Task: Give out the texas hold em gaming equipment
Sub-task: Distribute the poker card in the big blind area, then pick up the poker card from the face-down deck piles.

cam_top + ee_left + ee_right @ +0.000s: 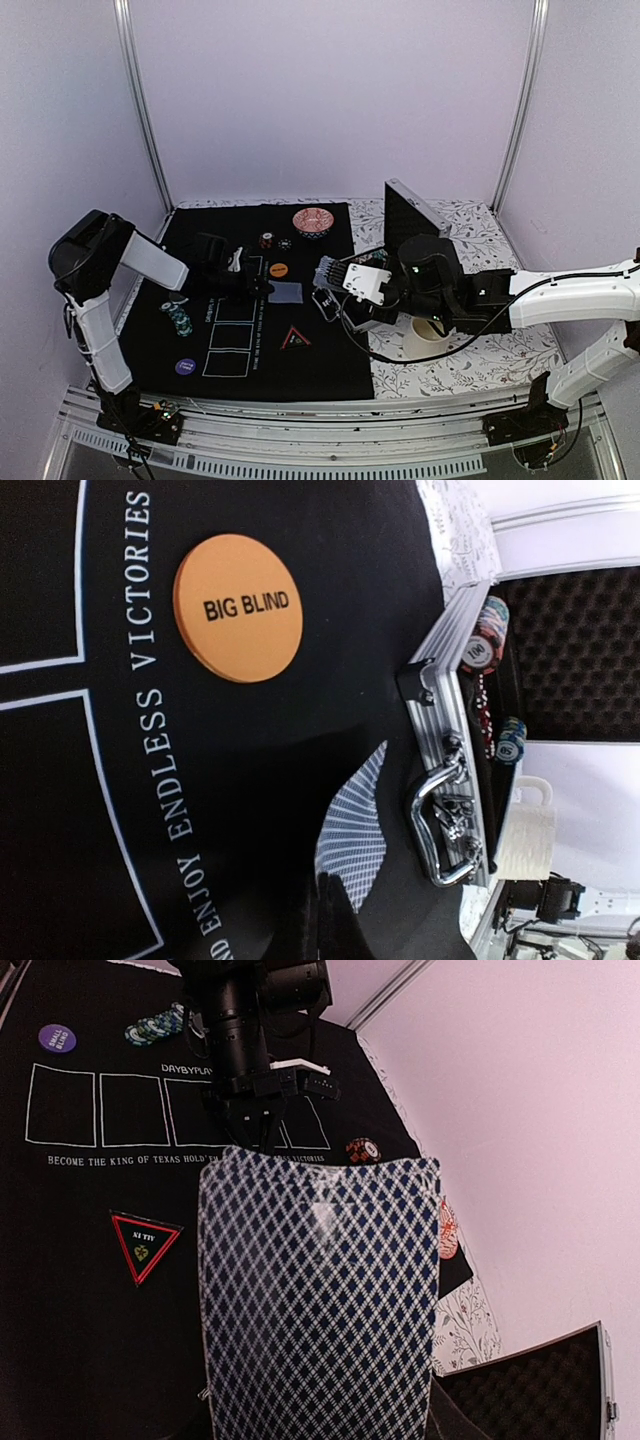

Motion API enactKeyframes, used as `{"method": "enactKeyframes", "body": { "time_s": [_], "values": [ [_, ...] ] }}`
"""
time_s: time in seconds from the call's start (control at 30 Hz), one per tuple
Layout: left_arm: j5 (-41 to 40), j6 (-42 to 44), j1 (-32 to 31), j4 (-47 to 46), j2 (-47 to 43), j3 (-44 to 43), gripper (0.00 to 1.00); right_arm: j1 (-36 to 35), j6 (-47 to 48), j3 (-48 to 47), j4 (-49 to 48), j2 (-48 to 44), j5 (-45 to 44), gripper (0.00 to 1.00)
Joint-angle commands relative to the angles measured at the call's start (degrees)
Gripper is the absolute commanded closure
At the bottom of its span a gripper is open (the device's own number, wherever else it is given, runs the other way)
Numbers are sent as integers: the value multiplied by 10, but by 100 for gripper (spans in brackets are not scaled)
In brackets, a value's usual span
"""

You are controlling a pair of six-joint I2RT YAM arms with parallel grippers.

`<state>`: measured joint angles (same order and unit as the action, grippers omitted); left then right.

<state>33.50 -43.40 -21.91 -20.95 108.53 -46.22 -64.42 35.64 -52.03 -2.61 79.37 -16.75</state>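
Over the right edge of the black mat (pixel 330 370), I note playing cards (pixel 320 1300) clamped in the right gripper (pixel 338 275), their backs filling its wrist view. The right arm reaches in low from the right side of the table (pixel 480 370), forearm near level. One single card (pixel 287 293) is bent and tilted up mid-mat. The left gripper (pixel 262 287), fingers together, sits at that card's left edge; whether it pinches the card, I cannot tell. The left arm stretches rightward across the mat. An orange disc (pixel 238 607) lies just beyond, toward the far edge.
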Motion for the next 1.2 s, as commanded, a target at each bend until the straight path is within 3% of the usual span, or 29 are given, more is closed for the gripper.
{"method": "enactKeyframes", "body": {
  "time_s": [0.0,0.23,0.33,0.6,0.7,0.77,0.87,0.93,1.17],
  "values": [
    [-19,18,-15,26,19,-31,98,4,-10,-8,1,1,5,57],
    [-61,56,-21,89,2,-50,64,4,-10,-10,4,-1,8,57],
    [-83,72,-22,116,-24,-53,55,4,-11,-11,4,-2,10,57],
    [-190,122,-60,177,-176,-42,29,2,-13,-16,13,-4,11,57],
    [-177,170,-105,174,-248,-40,12,-2,-11,-19,13,-3,12,57],
    [-104,195,-129,152,-284,-35,2,-3,-10,-21,11,1,12,57],
    [6,177,-146,90,-321,-14,2,-6,-8,-24,8,7,12,57],
    [27,167,-164,68,-334,-9,2,-8,-7,-27,6,10,12,57],
    [-63,239,-226,161,-301,-70,2,-16,-4,-36,4,19,15,57]
  ]
}}
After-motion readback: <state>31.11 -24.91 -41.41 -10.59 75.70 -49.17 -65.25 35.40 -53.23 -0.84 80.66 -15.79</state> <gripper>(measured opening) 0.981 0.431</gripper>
